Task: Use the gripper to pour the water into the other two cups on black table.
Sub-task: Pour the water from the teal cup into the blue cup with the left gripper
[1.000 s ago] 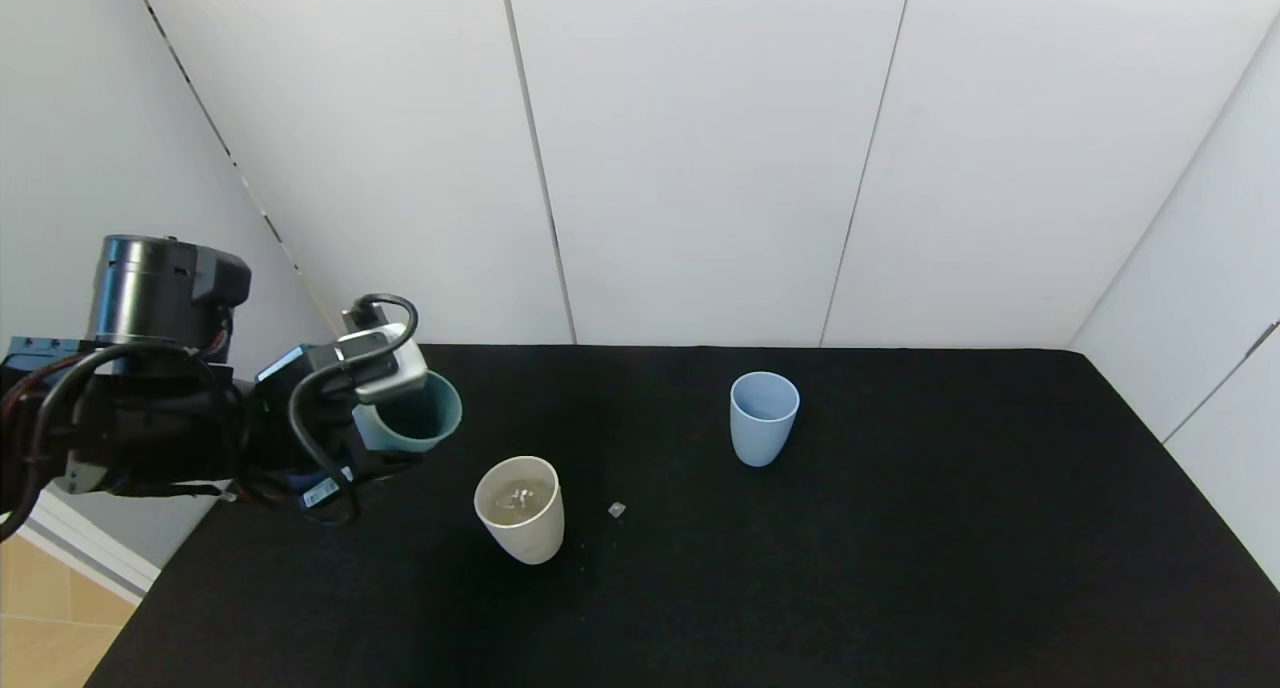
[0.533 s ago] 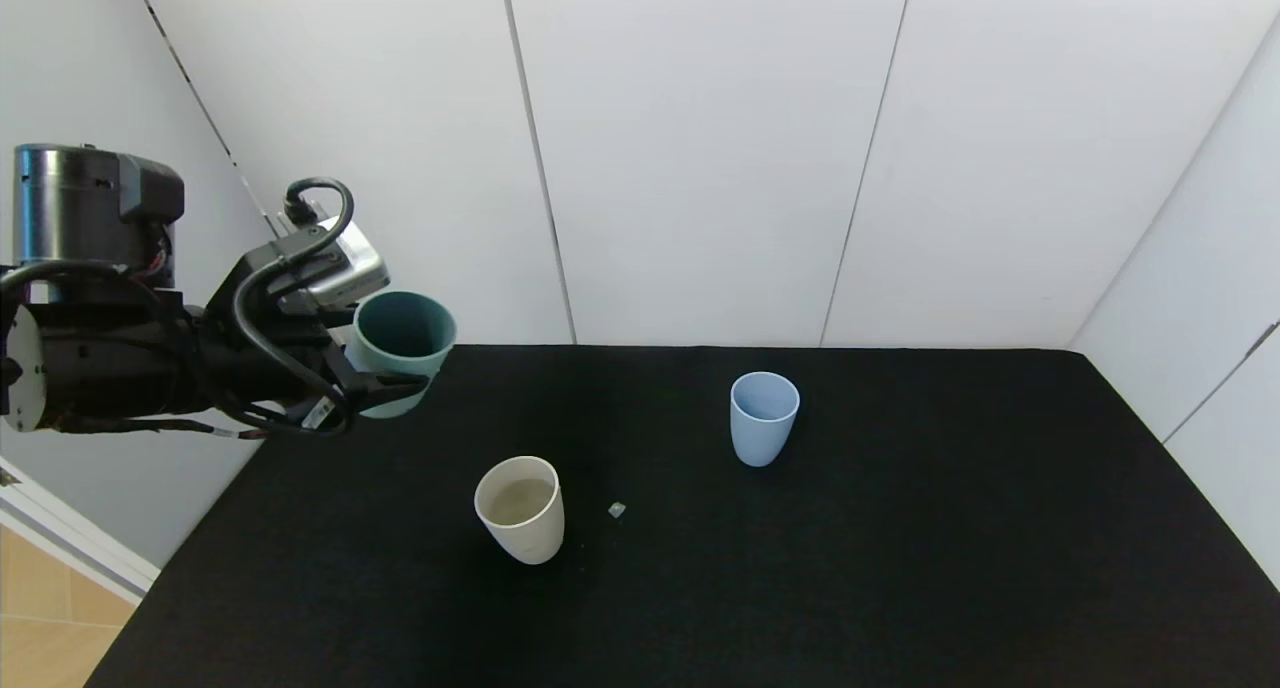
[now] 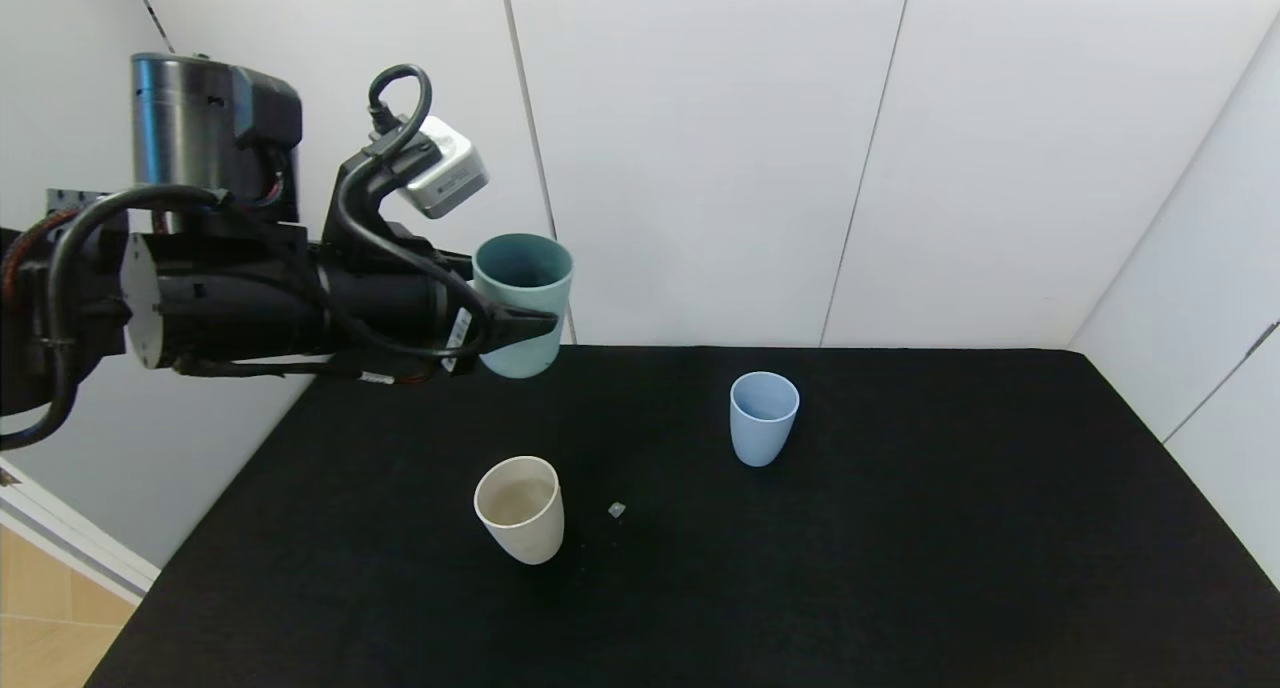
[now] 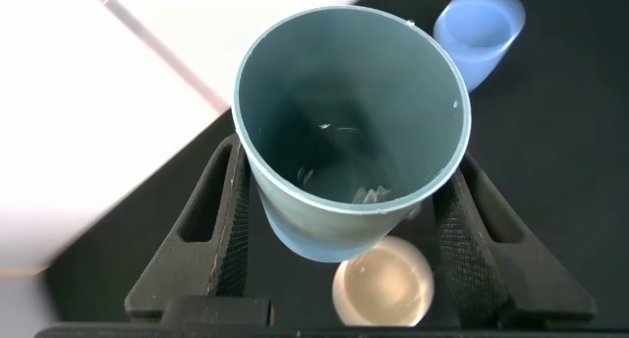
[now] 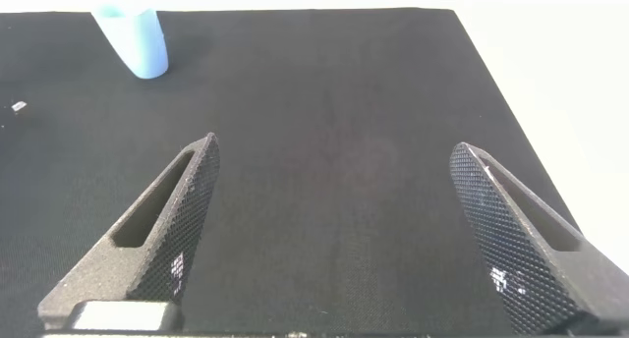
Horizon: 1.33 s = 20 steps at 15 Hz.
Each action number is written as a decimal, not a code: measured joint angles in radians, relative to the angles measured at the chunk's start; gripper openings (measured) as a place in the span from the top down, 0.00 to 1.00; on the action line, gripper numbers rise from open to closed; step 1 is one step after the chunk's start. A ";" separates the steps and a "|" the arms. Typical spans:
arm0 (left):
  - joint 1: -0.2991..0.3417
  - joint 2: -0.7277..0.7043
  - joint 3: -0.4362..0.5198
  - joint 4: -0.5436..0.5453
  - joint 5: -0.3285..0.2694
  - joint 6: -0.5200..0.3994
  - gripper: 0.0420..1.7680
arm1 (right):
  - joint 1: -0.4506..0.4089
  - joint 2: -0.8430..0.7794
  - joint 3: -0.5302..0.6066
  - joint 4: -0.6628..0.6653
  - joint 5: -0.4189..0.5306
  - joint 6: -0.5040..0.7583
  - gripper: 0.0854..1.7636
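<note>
A: Left pincer (image 3: 522,326) is clamped on the teal cup (image 3: 522,303), which has gone from tipped low by the cream cup (image 3: 520,509) to upright and high over the table's (image 3: 900,568) rear left.

B: Cream cup holds water, so pour 1 looks done. Blue cup (image 3: 764,418)?

A: Next, probably; teal cup has water left. Right pincer (image 5: 334,230) gapes wide, idle over the table.

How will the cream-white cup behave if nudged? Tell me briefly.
The cream-white cup probably tips easily: it tapers to a narrow base. The liquid visible inside may steady it but could slosh. Its smooth wall looks rigid, and the cloth-like black table likely resists sliding.
</note>
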 joint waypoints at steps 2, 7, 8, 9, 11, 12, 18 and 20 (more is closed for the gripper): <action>-0.055 0.052 -0.066 -0.001 0.036 -0.063 0.38 | 0.000 0.000 0.000 0.000 0.000 0.000 0.03; -0.164 0.215 -0.189 -0.055 0.156 -0.116 0.38 | 0.000 0.000 0.000 0.000 0.000 0.000 0.03; -0.183 0.250 -0.210 -0.058 0.181 -0.116 0.38 | 0.000 0.000 0.000 0.000 0.000 0.000 0.03; -0.202 0.290 -0.238 -0.058 0.205 -0.116 0.38 | 0.000 0.000 0.000 0.001 0.000 0.000 0.03; -0.236 0.359 -0.291 -0.055 0.247 -0.110 0.38 | 0.000 0.000 0.000 0.001 0.000 0.000 0.03; -0.250 0.394 -0.316 -0.053 0.268 -0.106 0.38 | 0.000 0.000 0.000 0.001 0.000 0.000 0.03; -0.274 0.534 -0.447 0.055 0.352 0.015 0.38 | 0.000 0.000 0.000 0.001 -0.001 0.000 0.03; -0.278 0.561 -0.491 0.092 0.361 0.038 0.38 | 0.000 0.000 0.000 0.001 0.000 0.000 0.03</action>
